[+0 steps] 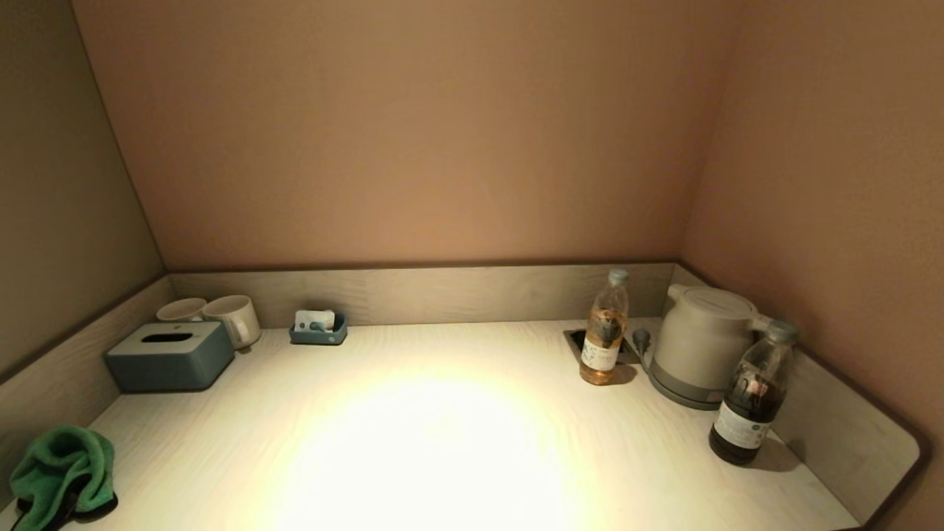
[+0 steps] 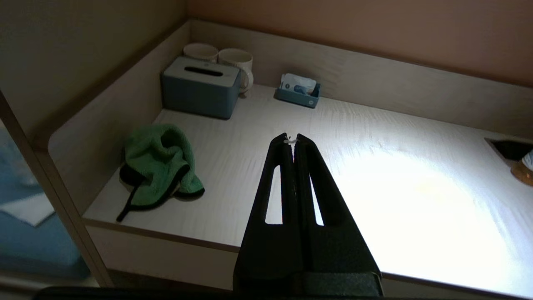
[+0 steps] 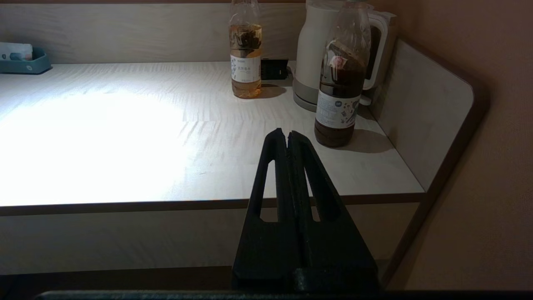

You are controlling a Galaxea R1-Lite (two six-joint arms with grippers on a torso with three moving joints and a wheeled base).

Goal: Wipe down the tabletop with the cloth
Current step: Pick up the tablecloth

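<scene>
A crumpled green cloth with a dark edge lies at the front left corner of the pale wooden tabletop; it also shows in the left wrist view. My left gripper is shut and empty, held above the table's front edge, to the right of the cloth and apart from it. My right gripper is shut and empty, held before the table's front edge near the dark bottle. Neither gripper shows in the head view.
A blue tissue box, two white mugs and a small blue tray stand at the back left. An amber bottle, a white kettle and a dark bottle stand at the right. Raised walls border the back and sides.
</scene>
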